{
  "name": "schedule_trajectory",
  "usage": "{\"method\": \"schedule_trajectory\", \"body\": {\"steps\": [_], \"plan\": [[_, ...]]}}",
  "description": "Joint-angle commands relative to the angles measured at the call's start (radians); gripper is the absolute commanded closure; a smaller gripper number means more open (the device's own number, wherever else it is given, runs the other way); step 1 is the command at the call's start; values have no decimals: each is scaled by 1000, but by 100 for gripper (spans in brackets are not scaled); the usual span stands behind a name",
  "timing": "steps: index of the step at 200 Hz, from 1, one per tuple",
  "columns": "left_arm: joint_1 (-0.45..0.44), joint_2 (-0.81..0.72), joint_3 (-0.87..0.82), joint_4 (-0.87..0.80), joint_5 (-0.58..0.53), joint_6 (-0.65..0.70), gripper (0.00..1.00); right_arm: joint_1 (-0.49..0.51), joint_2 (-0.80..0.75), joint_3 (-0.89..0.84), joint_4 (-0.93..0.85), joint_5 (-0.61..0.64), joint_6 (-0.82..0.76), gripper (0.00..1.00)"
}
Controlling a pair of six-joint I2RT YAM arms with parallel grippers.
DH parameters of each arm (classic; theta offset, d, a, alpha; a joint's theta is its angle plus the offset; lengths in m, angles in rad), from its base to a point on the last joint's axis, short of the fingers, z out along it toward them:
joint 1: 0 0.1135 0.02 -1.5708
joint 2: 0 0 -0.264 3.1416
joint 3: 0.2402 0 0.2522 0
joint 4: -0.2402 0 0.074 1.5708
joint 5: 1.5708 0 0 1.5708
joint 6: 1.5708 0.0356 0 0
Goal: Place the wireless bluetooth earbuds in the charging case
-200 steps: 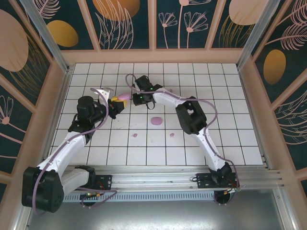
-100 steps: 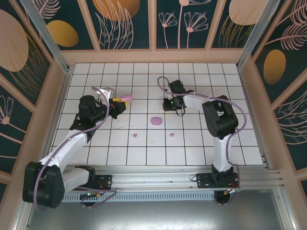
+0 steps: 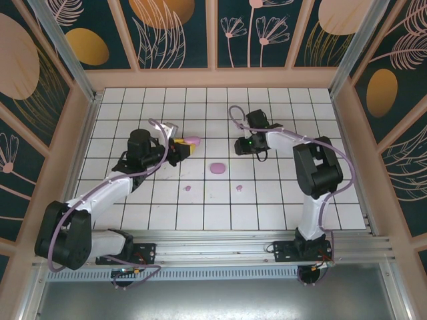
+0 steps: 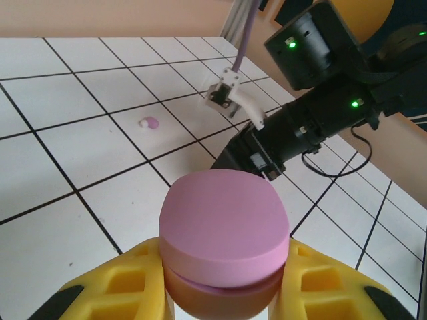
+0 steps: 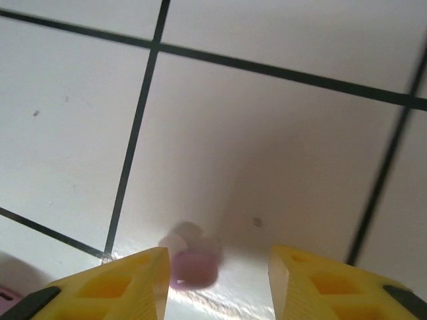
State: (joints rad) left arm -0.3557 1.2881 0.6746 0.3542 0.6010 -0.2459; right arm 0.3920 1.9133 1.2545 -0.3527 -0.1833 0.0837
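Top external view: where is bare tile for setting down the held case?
Free: the tile rows along the back wall, and the tiles between the right arm and the right wall. Crowded: the middle, where the loose case and two earbuds lie.

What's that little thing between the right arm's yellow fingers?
A tiny lilac earbud, lying on the white tile between the right gripper's fingers, nearer the picture's left one. The right wrist view shows it.
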Motion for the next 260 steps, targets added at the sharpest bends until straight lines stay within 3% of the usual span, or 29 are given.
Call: {"method": "schedule_trajectory", "body": {"steps": [1, 52, 88, 153, 260], "plan": [[-8, 21, 38, 45, 4, -1, 100, 0, -104, -30, -14, 4, 96, 57], [-23, 79, 71, 51, 9, 8, 100, 7, -240, -275, 192, -77, 544, 72], [-33, 114, 100, 52, 13, 16, 100, 20, -244, -394, 383, -130, 751, 73], [-37, 113, 87, 53, 9, 29, 100, 12, -85, -312, 421, -145, 794, 79], [-37, 113, 80, 48, 6, 58, 100, -15, -22, -202, 333, -94, 775, 81]]}}
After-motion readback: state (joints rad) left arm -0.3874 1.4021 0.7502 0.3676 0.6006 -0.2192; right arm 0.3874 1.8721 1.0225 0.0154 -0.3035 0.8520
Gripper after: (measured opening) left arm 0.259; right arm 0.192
